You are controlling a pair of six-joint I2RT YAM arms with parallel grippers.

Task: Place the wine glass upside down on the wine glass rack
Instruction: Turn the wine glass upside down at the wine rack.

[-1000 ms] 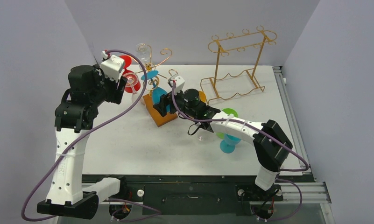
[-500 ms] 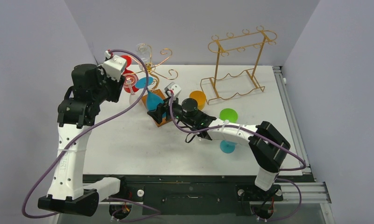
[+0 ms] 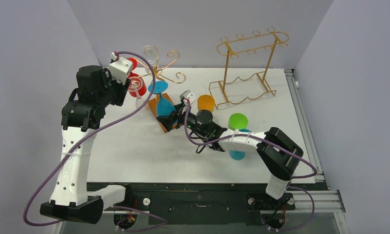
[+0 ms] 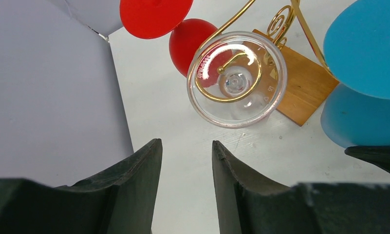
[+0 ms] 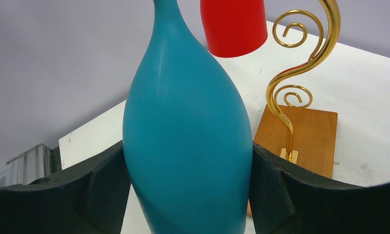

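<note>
The right gripper (image 5: 189,165) was closed on the bowl of the blue wine glass (image 5: 183,131), with both fingers pressed against its sides. The glass was inverted, stem and foot uppermost, and held just beside the wine glass rack (image 5: 302,136), above the near edge of the wooden base. Whether its foot had engaged a spiral arm could not be determined.

The left gripper (image 4: 184,148) stood partly open with nothing between its jaws, just short of a clear glass (image 4: 236,80) hanging from a spiral arm. A red glass (image 4: 156,14) hung beyond it.

An orange glass (image 3: 206,102), a green glass (image 3: 238,120) and the tall frame rack (image 3: 246,68) stood to the right on the table (image 3: 134,146).
</note>
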